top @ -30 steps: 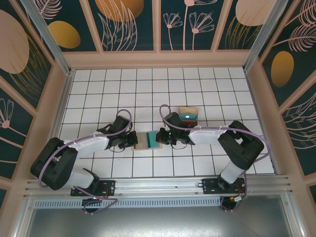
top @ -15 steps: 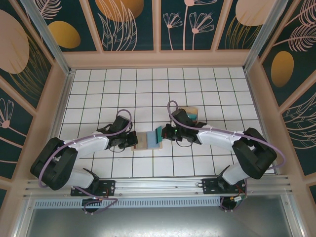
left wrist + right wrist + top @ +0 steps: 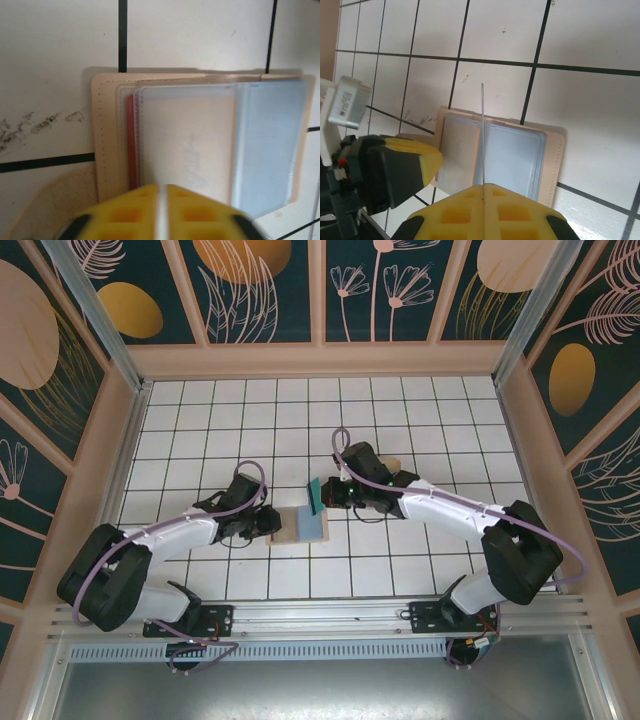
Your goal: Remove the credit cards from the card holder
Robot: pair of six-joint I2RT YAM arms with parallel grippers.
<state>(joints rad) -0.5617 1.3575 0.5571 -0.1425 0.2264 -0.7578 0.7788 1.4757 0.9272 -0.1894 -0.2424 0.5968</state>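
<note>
Right jaws clamped on teal card (image 3: 315, 494), 1 o'clock of card holder (image 3: 289, 526), left jaws opening at 9 o'clock

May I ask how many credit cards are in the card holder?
2: a light blue card in its right half, a red card edge at left; others may be hidden.

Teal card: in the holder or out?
Out. The teal card is pinched in the right gripper, held apart from the open card holder.
</note>
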